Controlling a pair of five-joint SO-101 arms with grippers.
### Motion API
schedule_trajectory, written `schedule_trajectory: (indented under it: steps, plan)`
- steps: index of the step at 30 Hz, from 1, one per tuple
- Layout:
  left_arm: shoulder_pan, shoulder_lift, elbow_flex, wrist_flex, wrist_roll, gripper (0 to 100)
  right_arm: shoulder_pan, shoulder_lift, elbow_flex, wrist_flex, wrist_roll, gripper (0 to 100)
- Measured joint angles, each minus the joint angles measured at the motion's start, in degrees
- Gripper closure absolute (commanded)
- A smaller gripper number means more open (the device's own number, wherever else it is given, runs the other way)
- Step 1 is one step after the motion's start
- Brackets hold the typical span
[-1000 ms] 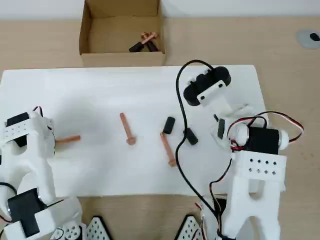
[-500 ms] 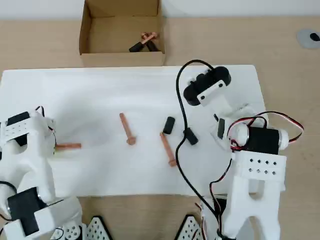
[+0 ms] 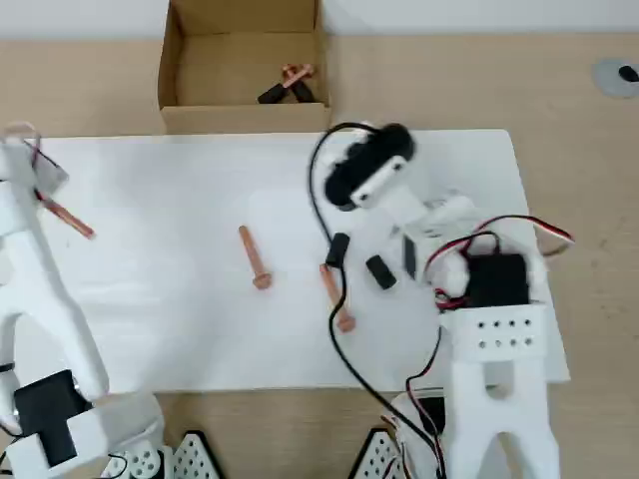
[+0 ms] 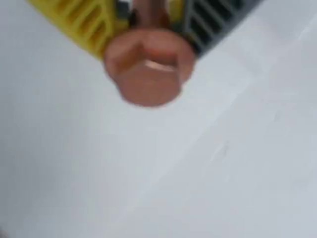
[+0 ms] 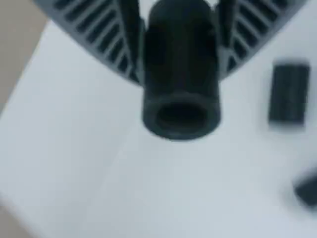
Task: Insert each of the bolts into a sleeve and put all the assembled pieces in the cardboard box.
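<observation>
**Bolt and sleeve both in the air, mating to come**

The left gripper (image 4: pixel 148 12) has its fingers (image 4: pixel 74 25) clamped on a bolt (image 4: pixel 148 67), head towards the wrist camera. From above, that bolt hangs tilted, well left of the box (image 3: pixel 245 118) and nearer the arm bases. The right gripper (image 5: pixel 181 44) has its fingers closed round a sleeve (image 5: pixel 181 74), bore facing out, off to the box's front right. Loose bolts (image 3: pixel 255 257) and loose sleeves (image 3: pixel 338 249) lie on the sheet (image 3: pixel 180 329) in front of the box, with assembled pieces (image 3: pixel 290 85) inside it.

Here's the danger: the two held parts are well apart and must meet in mid-air. With the bolt tilted, its tip may catch the sleeve's rim, twist in the fingers or knock the sleeve loose. The right arm's cable (image 3: pixel 351 351) trails over the loose parts and could drag them.
</observation>
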Motion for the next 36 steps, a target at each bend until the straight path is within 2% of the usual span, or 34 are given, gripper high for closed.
schedule_trajectory:
  steps: [3, 7, 13, 18, 20, 24, 27, 29, 32, 36]
  plan:
    - [3.1, 0.0, -8.6, 4.5, -6.5, 99, -4.0, 0.0, 0.0, -7.7, -2.3, 98.8]
    - [9.7, -0.1, -12.0, 7.6, -18.2, 99, -11.1, 0.7, 4.6, -22.9, -2.8, 98.8]
    - [13.9, -0.1, -12.0, 7.9, -25.6, 99, -17.1, 8.0, 10.3, -41.8, -2.8, 98.8]
    - [15.8, -1.8, -11.6, 4.1, -28.9, 99, -18.4, 17.6, 10.0, -49.5, -3.4, 98.8]
    - [17.7, -4.6, -10.5, 2.5, -29.9, 99, -18.5, 21.1, 7.8, -50.5, -6.2, 98.8]
    - [21.6, -10.1, -6.2, -0.8, -28.6, 99, -20.4, 26.8, 0.4, -51.1, -19.6, 98.8]
    - [21.8, -14.6, -2.1, -6.0, -21.4, 99, -23.4, 29.8, -3.2, -51.1, -32.8, 98.8]
    - [22.1, -18.0, 1.5, -8.8, -19.0, 99, -26.0, 30.1, -3.7, -51.1, -40.0, 98.8]
    - [23.6, -22.8, 7.7, -12.6, -17.2, 99, -29.8, 30.1, -3.8, -51.1, -43.3, 98.8]
    - [23.9, -30.0, 17.0, -15.2, -12.2, 99, -31.9, 29.5, -3.3, -52.3, -44.0, 98.8]
